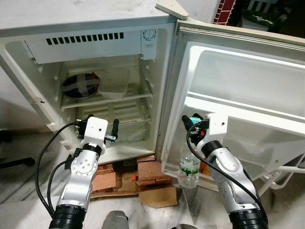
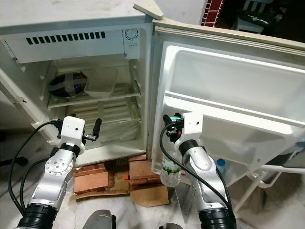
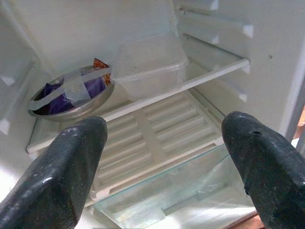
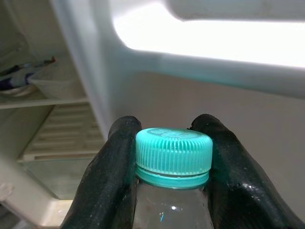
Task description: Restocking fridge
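A plain home corner or storeroom. A small white fridge stands open on loose bricks and cardboard over a bare grey floor. A taped metal bowl and a plastic tub sit on its shelf.

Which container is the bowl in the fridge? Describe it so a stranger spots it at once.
Look inside the open fridge, on its upper shelf. At its left end sits the metal bowl: round, purple contents, crossed tape, unlike the clear plastic box beside it.
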`<state>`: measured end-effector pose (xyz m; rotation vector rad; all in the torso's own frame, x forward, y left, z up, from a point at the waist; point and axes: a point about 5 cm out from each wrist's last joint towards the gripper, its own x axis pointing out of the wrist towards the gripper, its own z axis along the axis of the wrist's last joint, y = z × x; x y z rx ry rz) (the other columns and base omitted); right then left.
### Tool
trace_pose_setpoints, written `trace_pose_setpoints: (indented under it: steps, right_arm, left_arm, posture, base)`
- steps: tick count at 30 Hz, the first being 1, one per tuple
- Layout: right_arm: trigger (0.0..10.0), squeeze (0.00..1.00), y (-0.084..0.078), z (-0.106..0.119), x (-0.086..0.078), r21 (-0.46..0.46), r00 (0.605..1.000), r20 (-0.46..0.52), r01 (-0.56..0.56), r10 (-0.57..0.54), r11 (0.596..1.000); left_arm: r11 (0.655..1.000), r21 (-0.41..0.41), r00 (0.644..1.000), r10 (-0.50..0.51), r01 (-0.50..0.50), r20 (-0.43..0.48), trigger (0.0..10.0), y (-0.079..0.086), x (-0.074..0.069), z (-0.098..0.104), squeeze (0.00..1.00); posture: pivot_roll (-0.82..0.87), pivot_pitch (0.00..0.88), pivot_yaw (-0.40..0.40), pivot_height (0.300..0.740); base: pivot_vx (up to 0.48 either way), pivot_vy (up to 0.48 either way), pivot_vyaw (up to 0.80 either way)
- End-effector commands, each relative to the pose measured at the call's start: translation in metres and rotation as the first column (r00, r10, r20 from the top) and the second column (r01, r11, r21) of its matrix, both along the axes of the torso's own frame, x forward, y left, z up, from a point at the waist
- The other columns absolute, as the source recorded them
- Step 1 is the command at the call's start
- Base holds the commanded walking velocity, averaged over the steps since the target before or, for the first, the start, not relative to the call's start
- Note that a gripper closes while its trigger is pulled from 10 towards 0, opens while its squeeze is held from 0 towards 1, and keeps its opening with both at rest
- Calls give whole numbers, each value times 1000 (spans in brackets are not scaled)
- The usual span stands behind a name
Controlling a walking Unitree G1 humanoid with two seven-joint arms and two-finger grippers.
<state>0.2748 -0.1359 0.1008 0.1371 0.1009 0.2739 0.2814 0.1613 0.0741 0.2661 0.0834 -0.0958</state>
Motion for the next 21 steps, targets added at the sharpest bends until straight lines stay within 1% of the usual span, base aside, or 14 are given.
trace_pose_setpoints:
  steps: [1,3,5,12,18,20,21]
  right_arm:
    - [10000,0,0,7,0,3,1000,27,-9,8,1000]
    - [10000,0,-1,7,0,4,1000,26,-9,9,1000]
    - [10000,0,-1,7,0,-1,1000,23,-14,14,1000]
    - [10000,0,-1,8,1,-10,999,20,-31,31,999]
    - [10000,0,-2,11,3,0,999,33,-35,35,999]
    - [10000,0,-2,18,4,21,996,84,-32,30,999]
    - [10000,0,-2,19,4,24,996,88,-32,30,999]
  left_arm:
    - [1000,11,1000,-4,4,-7,10000,0,2,0,0]
    - [1000,11,1000,-2,2,-7,10000,0,2,0,0]
    - [1000,11,1000,-4,4,-5,10000,0,2,0,0]
    - [1000,8,1000,-4,4,-4,10000,0,1,-1,0]
    - [1000,5,1000,-5,5,-2,10000,-2,2,-1,0]
    - [1000,-6,1000,6,-6,3,10000,-2,3,0,0]
    - [1000,-9,1000,7,-7,3,10000,-2,3,0,0]
  posture:
    - [15,0,-19,740]
    - [17,0,-20,740]
    - [18,0,-20,740]
    - [17,0,-22,740]
    - [14,0,-22,740]
    - [13,0,-21,740]
    - [12,0,-21,740]
  base:
    - [0,0,0]
    - [0,0,0]
    - [0,-289,0]
    - [0,-404,0]
    - [0,-391,0]
    - [0,0,0]
    - [0,0,0]
